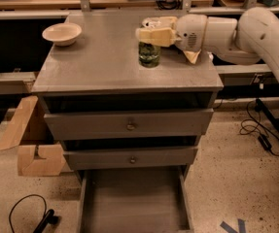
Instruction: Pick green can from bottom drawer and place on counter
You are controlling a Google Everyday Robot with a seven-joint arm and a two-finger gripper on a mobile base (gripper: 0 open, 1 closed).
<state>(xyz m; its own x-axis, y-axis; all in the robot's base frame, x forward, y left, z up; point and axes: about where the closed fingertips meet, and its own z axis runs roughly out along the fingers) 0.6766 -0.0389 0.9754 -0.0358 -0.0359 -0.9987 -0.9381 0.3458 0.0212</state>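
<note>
**Green can (149,55) at the set-down: lower straight, release late**

Pinched near its lid by the tool (151,30), hanging upright right beneath the fingers, over the surface (105,62). Cannot tell whether the base already touches. Drawer (134,198) pulled out far below the tool, with no can in it. Judged to be the placing step, close to finished.

Ease straight down until the base sits flat. Keep the can upright, with no tilt and no sideways slide. Spread the fingers only once the weight rests on the surface, then rise straight up so the lid is not dragged over. Bowl (61,33) well apart, out beyond the fingertips, so no hazard there. Surface edge nearer on the wrist side, so avoid drifting back that way.
</note>
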